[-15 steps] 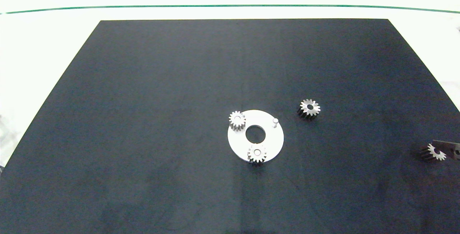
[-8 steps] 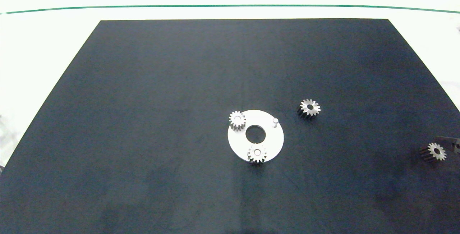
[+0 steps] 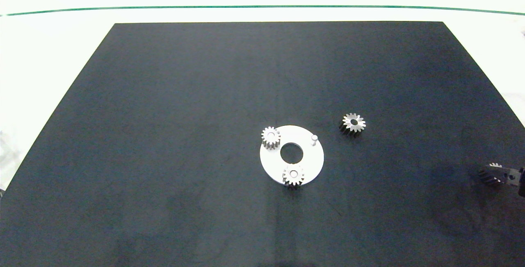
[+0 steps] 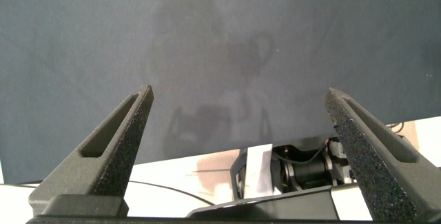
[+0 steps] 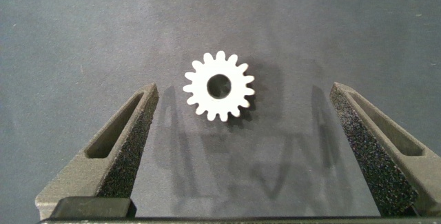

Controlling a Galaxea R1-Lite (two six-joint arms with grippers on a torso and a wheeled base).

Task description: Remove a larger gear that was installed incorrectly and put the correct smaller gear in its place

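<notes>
Jaws, right arm: the right jaws are spread wide with nothing in them. The grey fingers (image 5: pixel 122 148) stand one on each side of the smaller gear (image 5: pixel 219 86), both well clear of its teeth.
Smaller gear: it lies flat on the black mat (image 3: pixel 205 94), bore up, close to the bench's right edge. It is only partly visible from above because the arm covers it.
Jaws, left arm: the left jaws are wide open too and empty, fingers (image 4: pixel 117 141) over bare mat at the near edge, out of the overhead picture.
Larger gear: the larger gear (image 3: pixel 353 123) is off the assembly and lies flat on the mat just beyond the round plate (image 3: pixel 311 160), toward the far right.
Plate: it sits mid-bench with two small gears (image 3: pixel 270 136) (image 3: pixel 293 174) seated on it, and one pin (image 3: pixel 314 138) stands bare on the side facing the larger gear.
Step in hand: removal looks done, and I'd call this the line-up for picking the replacement.
Next move: it likely calls for lowering until the pads bracket the teeth, then closing squarely across the gear's width. After that comes a level lift and a carry to the bare pin, with the bore dead over the pin so the teeth can mesh.
</notes>
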